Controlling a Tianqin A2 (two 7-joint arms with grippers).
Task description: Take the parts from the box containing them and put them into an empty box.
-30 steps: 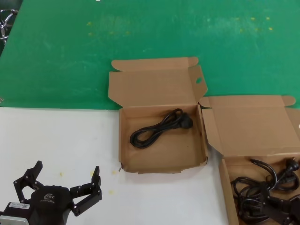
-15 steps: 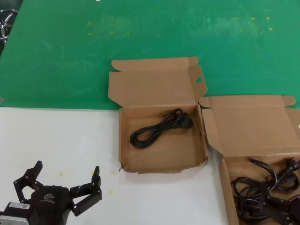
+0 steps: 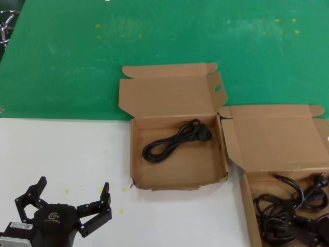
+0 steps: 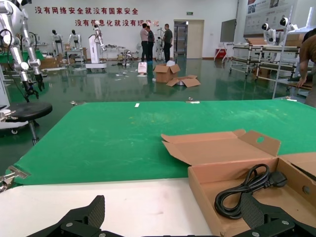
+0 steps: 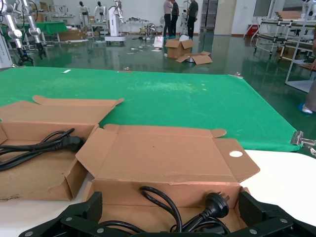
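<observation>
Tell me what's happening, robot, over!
Left tool open, parked low over the white table. Right tool open above the full box of cables. One cable already in the other box. Nothing blocking.

Two shallow brown corrugated cardboard boxes point(image 3: 177, 134) point(image 3: 280, 154), matt and rough-edged, hold smooth black rubbery power cords point(image 3: 175, 140). Matt green cloth mat point(image 3: 154, 36); smooth white tabletop point(image 3: 61, 154).

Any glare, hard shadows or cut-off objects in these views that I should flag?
Head view: even light, only soft shadows inside the centre box; the cable-filled box runs off the lower right edge. Left wrist view: the glossy hall floor mirrors the room, while the green mat shows no glare. Right wrist view: same shiny floor behind, boxes evenly lit.
</observation>
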